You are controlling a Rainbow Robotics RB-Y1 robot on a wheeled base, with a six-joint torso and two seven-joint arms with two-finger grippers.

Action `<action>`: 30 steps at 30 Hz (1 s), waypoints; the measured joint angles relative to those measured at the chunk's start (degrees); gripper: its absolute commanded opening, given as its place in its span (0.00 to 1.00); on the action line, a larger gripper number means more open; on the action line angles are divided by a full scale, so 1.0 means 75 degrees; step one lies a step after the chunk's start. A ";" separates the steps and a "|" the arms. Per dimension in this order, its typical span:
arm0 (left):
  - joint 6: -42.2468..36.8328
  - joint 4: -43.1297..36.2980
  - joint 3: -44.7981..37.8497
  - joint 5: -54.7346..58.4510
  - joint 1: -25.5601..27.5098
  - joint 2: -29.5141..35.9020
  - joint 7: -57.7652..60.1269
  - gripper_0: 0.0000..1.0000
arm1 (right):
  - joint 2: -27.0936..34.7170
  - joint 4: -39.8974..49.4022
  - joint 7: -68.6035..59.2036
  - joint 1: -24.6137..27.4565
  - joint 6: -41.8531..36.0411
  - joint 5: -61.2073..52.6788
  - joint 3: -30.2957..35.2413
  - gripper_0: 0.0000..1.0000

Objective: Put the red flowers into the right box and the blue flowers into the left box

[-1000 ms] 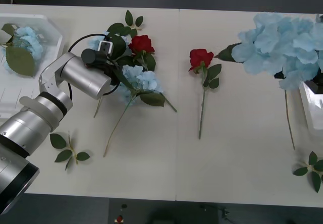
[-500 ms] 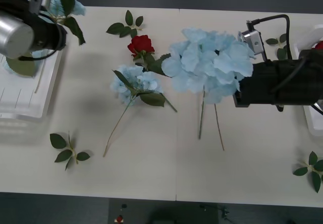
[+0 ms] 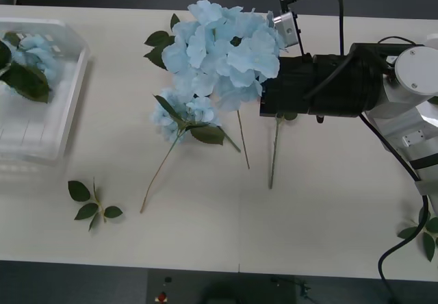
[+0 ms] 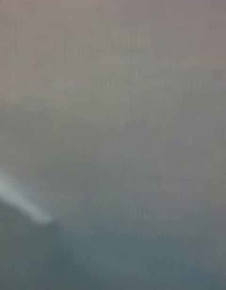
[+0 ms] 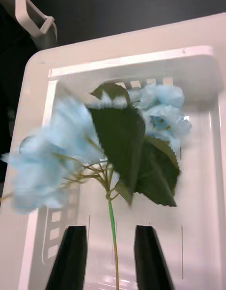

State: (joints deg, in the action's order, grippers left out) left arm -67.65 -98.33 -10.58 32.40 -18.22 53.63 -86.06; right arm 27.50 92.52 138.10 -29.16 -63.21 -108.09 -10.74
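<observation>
- White plastic forms the left box (image 3: 65,105), which sits at the bench's (image 3: 328,201) left edge in the front view; its gridded bottom shows through.
- A blue flower (image 3: 31,57) with a dark green leaf lies inside the left box, at its far end.
- The right arm (image 3: 342,85) reaches across the bench from the right, well apart from the left box. A large blue flower cluster (image 3: 222,51) sits at its black front end, raised above the bench, with a thin stem hanging below it.
- The right tool itself is hidden behind that cluster; whether its fingers are closed cannot be told.
- A second, smaller blue flower (image 3: 181,112) lies flat on the bench, between the left box and the right arm, partly under the raised cluster.
- A green stem (image 3: 274,157) lies on the bench just below the right arm; its bloom is hidden.
- A bloomless leaf sprig (image 3: 92,205) lies near the bench's front edge, just beside the left box's front corner.
- The right wrist view is a grey blur; nothing can be identified.
- In the left wrist view, the left tool (image 5: 110,259) is above the left box (image 5: 207,68), its two black fingers (image 5: 70,257) parted.
- A blue flower (image 5: 155,111) with large green leaves is within the left box, its stem running down between the fingers; contact with them cannot be told.
</observation>
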 measured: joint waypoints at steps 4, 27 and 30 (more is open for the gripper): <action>0.0034 0.0094 0.0242 0.0134 -0.0007 0.0000 0.0000 1.00 | -0.0005 0.0000 0.0000 0.0001 0.0190 0.0000 -0.0008 0.00; -0.0239 0.1408 0.0603 0.8685 0.0556 -0.2514 -0.8030 1.00 | -0.0005 -0.0005 0.0000 0.0002 0.0190 -0.0002 -0.0006 0.00; -0.0237 0.1872 0.1197 0.9723 0.0556 -0.2864 -0.9187 1.00 | -0.0005 -0.0006 0.0000 0.0002 0.0190 -0.0002 -0.0006 0.00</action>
State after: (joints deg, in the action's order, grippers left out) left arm -69.43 -84.29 -1.61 105.32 -14.05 32.15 -154.96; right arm 27.47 92.48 138.10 -29.15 -61.78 -108.11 -10.79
